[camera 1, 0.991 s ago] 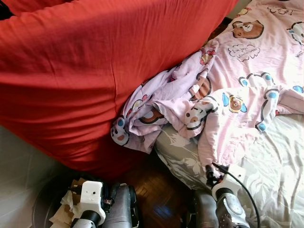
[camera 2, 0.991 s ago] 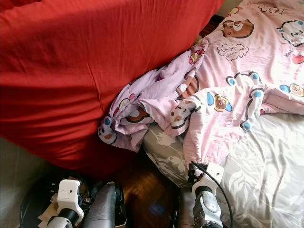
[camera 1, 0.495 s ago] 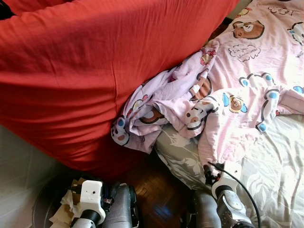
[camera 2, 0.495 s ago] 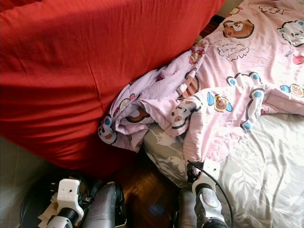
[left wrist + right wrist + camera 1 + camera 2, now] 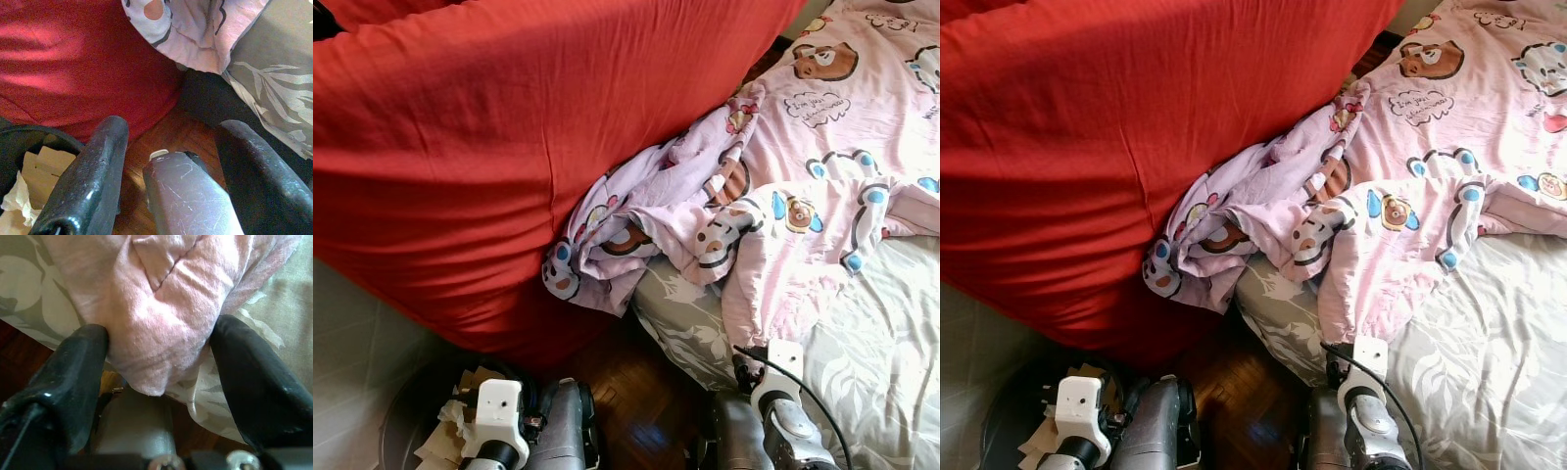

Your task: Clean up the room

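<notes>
A pink cartoon-print blanket [image 5: 822, 147] lies rumpled across the bed, and a bunched lilac part [image 5: 636, 225] hangs over the bed's edge. A corner of that blanket [image 5: 166, 323] sits between the spread fingers of my right gripper [image 5: 161, 330], which is open at the bed's near edge. My left gripper [image 5: 175, 127] is open and low over the wooden floor [image 5: 171, 132], with a scratched silver part [image 5: 190, 196] between its fingers. A big red-covered pad stands on the left.
The mattress wears a grey leaf-print sheet [image 5: 881, 333]. A black bin [image 5: 401, 426] holding crumpled paper [image 5: 445, 436] stands on the floor at the lower left. A narrow strip of dark wooden floor [image 5: 636, 392] runs between the red-covered pad and the bed.
Both wrists have sunk a little lower in the picture. The blanket and the red-covered pad lie as before.
</notes>
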### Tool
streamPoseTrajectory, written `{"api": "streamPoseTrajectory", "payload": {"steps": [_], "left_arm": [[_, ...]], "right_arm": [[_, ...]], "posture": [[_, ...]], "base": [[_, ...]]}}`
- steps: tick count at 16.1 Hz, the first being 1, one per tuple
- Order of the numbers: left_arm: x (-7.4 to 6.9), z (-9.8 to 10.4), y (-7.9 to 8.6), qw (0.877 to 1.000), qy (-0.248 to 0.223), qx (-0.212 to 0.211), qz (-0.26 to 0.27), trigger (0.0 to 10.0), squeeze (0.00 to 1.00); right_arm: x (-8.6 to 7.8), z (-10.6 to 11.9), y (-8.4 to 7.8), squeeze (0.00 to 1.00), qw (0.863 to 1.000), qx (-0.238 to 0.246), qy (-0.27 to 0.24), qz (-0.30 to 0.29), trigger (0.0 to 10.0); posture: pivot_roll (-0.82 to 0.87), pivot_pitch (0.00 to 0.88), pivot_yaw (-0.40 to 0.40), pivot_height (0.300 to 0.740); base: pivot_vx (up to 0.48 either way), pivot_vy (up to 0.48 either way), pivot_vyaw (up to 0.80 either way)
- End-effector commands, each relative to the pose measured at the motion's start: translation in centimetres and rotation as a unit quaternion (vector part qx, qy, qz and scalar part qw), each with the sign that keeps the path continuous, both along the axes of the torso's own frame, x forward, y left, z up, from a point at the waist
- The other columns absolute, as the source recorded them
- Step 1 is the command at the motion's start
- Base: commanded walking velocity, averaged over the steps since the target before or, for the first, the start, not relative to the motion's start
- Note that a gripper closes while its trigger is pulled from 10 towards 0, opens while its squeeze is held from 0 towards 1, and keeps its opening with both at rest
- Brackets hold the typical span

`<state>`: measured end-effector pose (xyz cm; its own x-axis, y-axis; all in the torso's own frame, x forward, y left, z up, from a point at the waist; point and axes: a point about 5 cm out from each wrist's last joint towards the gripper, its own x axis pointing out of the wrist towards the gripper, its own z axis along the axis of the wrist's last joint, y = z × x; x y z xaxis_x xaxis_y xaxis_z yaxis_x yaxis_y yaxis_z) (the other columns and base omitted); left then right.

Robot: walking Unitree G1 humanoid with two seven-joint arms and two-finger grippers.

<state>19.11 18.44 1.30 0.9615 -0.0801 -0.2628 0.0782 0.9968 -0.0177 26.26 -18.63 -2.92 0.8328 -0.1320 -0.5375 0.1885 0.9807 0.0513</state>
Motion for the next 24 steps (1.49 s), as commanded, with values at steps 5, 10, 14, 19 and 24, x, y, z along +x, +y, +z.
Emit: {"api": "streamPoseTrajectory", "payload": {"steps": [5, 10, 14, 19, 24], "left_arm": [[-0.8, -0.5, 0.2, 1.000, 0.020, 0.002, 0.004, 10.0, 0.00], [-0.9, -0.8, 0.2, 1.000, 0.026, 0.002, 0.008, 10.0, 0.00], [-0.4, -1.6, -0.1, 0.999, 0.037, 0.000, 0.009, 10.0, 0.00], [1.2, -2.8, 0.0, 0.999, 0.052, 0.000, 0.017, 10.0, 0.00], [2.8, -3.8, -0.3, 0.997, 0.069, -0.002, 0.028, 10.0, 0.00]], "right_arm": [[-0.8, -0.7, 0.4, 0.00, 1.000, -0.001, 0.022, 0.008, 0.0], [-0.6, -0.6, 0.4, 0.00, 1.000, 0.000, 0.019, 0.007, 0.0], [-0.4, -0.4, 0.5, 0.00, 1.000, 0.004, 0.014, 0.008, 0.0], [0.2, 0.1, -0.1, 0.00, 1.000, 0.007, -0.002, 0.002, 0.0], [0.5, 0.8, -0.4, 0.00, 0.999, 0.017, -0.038, -0.009, 0.0]], "posture": [[0.09, 0.278, 0.030, 0.624], [0.09, 0.270, 0.030, 0.624], [0.08, 0.236, 0.019, 0.624], [0.05, 0.145, -0.006, 0.624], [0.01, 0.076, -0.022, 0.624]], "base": [[0.000, 0.000, 0.00], [0.000, 0.000, 0.00], [0.000, 0.000, 0.00], [0.000, 0.000, 0.00], [0.000, 0.000, 0.00]]}}
